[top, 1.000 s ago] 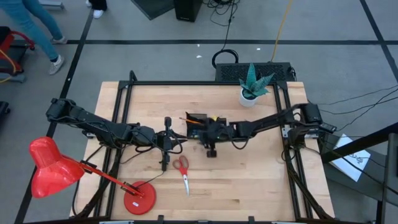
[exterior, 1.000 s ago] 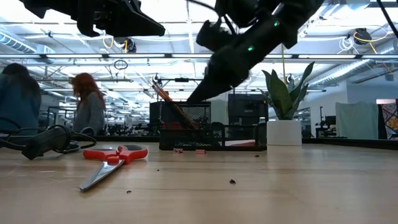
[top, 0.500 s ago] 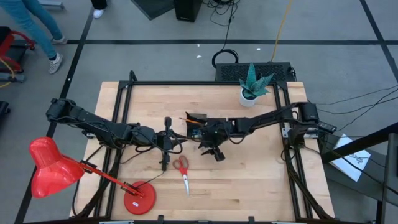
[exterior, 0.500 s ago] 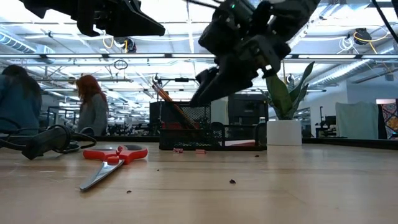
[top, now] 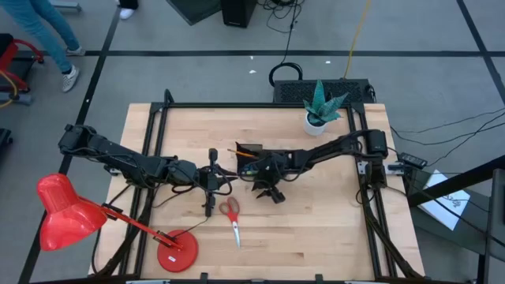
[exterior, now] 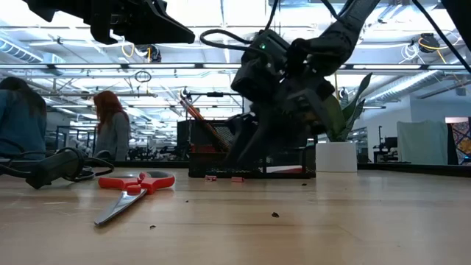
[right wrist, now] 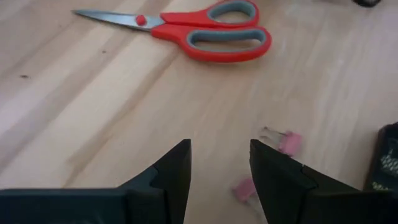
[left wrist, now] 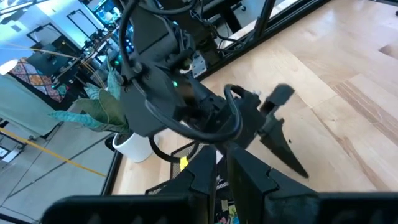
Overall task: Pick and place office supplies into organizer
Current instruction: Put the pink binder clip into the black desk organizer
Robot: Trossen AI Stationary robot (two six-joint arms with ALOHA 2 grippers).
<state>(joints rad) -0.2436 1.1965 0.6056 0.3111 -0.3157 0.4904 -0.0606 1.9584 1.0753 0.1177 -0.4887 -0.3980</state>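
The right end effector [right wrist: 219,163] hung low over the table [top: 316,229], just in front of the organizer [top: 251,153], its fingers apart with nothing between them. Two small pink clips [right wrist: 288,142] lay on the wood just beyond its fingertips, and the red-handled scissors [top: 231,217] lay flat farther out, near the table's middle. An orange pencil [exterior: 206,125] leaned inside the organizer's taller compartment. The left end effector [left wrist: 222,174] waited beside the organizer, left of it, its fingers nearly closed; whether they pinched anything was unclear.
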